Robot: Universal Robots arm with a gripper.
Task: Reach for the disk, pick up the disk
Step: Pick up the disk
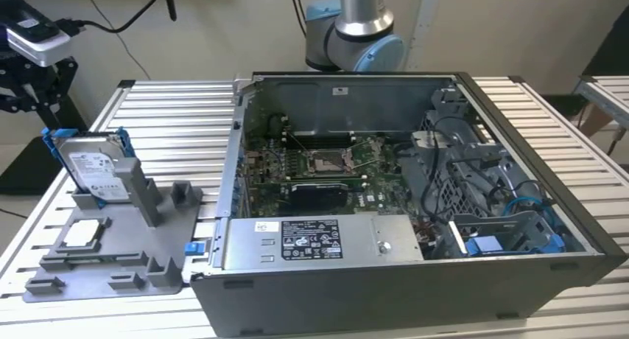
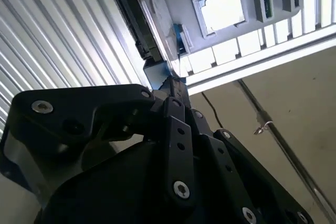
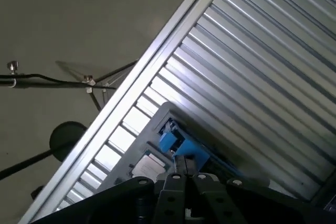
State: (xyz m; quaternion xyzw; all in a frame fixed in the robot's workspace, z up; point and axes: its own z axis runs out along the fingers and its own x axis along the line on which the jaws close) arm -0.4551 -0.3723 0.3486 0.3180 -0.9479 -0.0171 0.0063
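Standing on one short end in a grey holder (image 1: 118,261) at the exterior view's left, the disk (image 1: 93,169) leans a little back. Its long axis runs upward and its labelled face is turned toward the near side. We see its blue bracket (image 1: 120,136) hugging both long edges. Just nearer, in the same holder, lies a small white chip (image 1: 84,232). To the exterior view's right of the holder, on the slatted counter (image 1: 167,118), sits the open computer case (image 1: 393,298). In the second wrist view the pincer (image 2: 170,85) points toward the disk's bracketed end, so the drive, seen edge-on there, lies straight ahead of its tips. We judge its jaws to be drawn together with nothing held. We cannot tell whether the tips are touching the bracket or are just short of it.
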